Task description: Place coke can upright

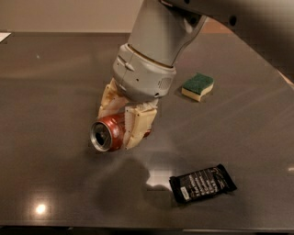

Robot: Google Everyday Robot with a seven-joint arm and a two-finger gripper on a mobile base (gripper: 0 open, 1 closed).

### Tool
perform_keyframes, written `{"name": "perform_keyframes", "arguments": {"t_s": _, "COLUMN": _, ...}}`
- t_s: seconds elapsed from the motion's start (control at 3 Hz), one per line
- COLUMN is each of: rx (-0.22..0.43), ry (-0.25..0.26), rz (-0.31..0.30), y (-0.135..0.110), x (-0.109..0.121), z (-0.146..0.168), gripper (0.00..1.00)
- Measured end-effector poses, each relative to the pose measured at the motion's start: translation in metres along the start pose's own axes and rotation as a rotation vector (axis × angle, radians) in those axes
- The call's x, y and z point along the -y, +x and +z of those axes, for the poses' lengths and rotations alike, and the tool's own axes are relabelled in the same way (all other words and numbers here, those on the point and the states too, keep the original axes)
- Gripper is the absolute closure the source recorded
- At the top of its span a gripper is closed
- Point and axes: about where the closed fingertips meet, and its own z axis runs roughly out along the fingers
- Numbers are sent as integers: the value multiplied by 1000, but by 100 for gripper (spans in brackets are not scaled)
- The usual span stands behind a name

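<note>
Claw (117, 130) clamps one sideways coke can (106, 133); one sponge (197, 86), one black packet (202, 183) lie apart.

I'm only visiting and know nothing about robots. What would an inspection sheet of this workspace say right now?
Surface: dark glossy table with lamp reflections.
Job's things: coke can on its side, silver end toward the camera, not upright.
Clutter: green-and-yellow sponge farther back; black snack packet lying flat near the front edge.
Grippers: gripper over the table's middle, fingers clamped on either side of the coke can.
Cables: nothing seen.
Surroundings: pale wall behind the table.
</note>
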Motion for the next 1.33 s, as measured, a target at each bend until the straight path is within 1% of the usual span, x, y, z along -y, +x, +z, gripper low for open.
{"name": "perform_keyframes", "arguments": {"t_s": 0.33, "rx": 135, "ry": 43, "rz": 135, "y": 12, "x": 8, "z": -5, "gripper": 100}}
{"name": "perform_keyframes", "arguments": {"t_s": 0.67, "rx": 257, "ry": 80, "rz": 234, "y": 20, "x": 16, "z": -9, "gripper": 100}}
{"name": "perform_keyframes", "arguments": {"t_s": 1.0, "rx": 356, "ry": 133, "rz": 320, "y": 32, "x": 19, "z": -14, "gripper": 100}}
{"name": "perform_keyframes", "arguments": {"t_s": 1.33, "rx": 439, "ry": 187, "rz": 384, "y": 46, "x": 18, "z": -19, "gripper": 100}}
